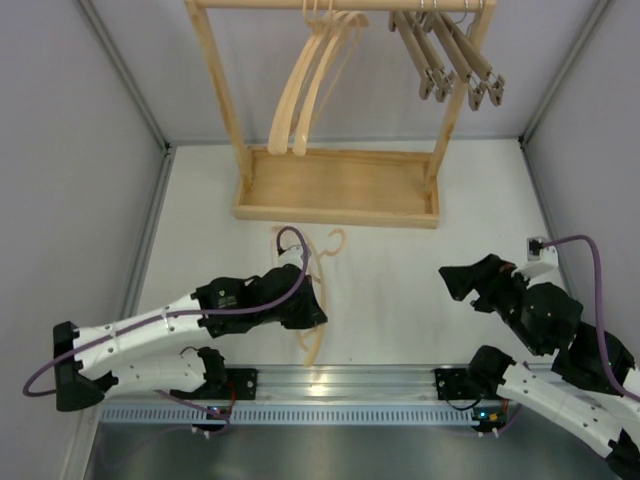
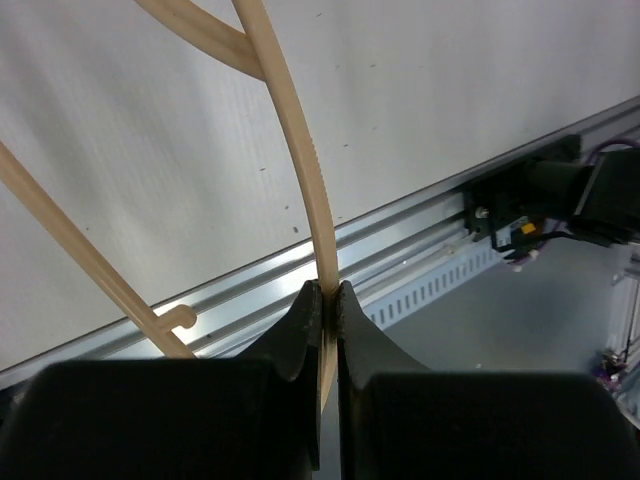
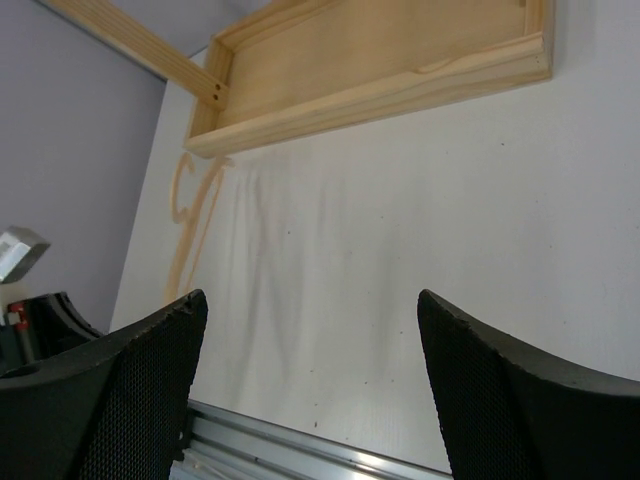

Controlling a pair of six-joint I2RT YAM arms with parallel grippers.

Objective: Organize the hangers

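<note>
Pale curved hangers (image 1: pixel 300 95) hang from the rack's top rail, with several brown clamp-bar hangers (image 1: pixel 452 62) to their right. One more pale hanger is over the white table in front of the rack. My left gripper (image 1: pixel 316 312) is shut on the thin arm of this hanger, pinched between the jaws (image 2: pixel 328 292). Another part of the same hanger (image 2: pixel 85 262) runs along the left side of the wrist view. My right gripper (image 1: pixel 452 280) hovers open over bare table on the right (image 3: pixel 312 330), holding nothing. It sees the held hanger (image 3: pixel 185 225) far to its left.
The big pale wooden rack (image 1: pixel 215 80) with tray base (image 1: pixel 335 212) stands at the back of the table. A metal rail (image 1: pixel 340 380) runs along the near edge between the arm bases. Grey walls close in both sides.
</note>
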